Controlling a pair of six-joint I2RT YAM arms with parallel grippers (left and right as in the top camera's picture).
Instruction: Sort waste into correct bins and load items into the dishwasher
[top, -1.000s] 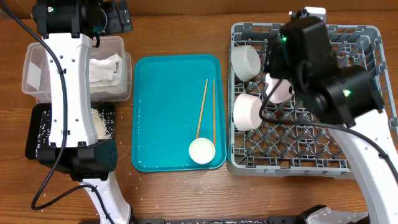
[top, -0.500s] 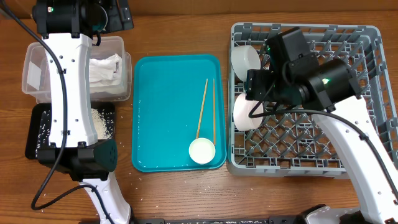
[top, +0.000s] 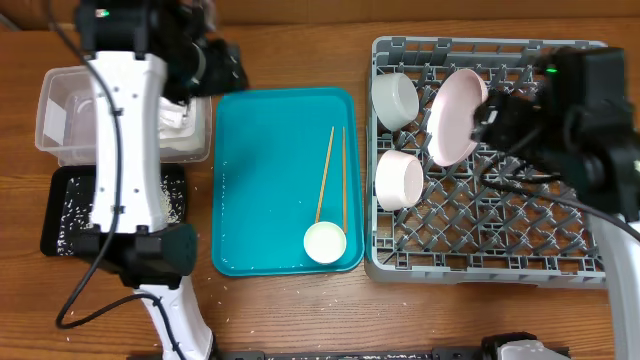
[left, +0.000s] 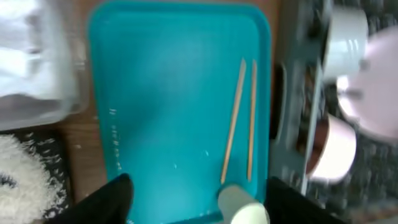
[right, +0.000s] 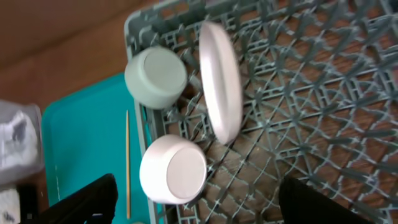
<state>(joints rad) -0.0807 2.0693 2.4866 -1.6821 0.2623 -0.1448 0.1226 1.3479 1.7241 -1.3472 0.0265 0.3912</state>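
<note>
A pale pink plate (top: 452, 115) stands on edge in the grey dish rack (top: 500, 255), beside two white bowls (top: 398, 180). Two chopsticks (top: 335, 175) and a small white cup (top: 325, 242) lie on the teal tray (top: 265, 180). Left jaws and right jaws gape wide, empty. The table (top: 290, 310) is brown wood.

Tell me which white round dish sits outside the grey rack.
The small white cup, on the teal plastic serving tray beside the two thin wooden chopsticks. The two white bowls lie on their sides inside the grey plastic dish rack.
</note>
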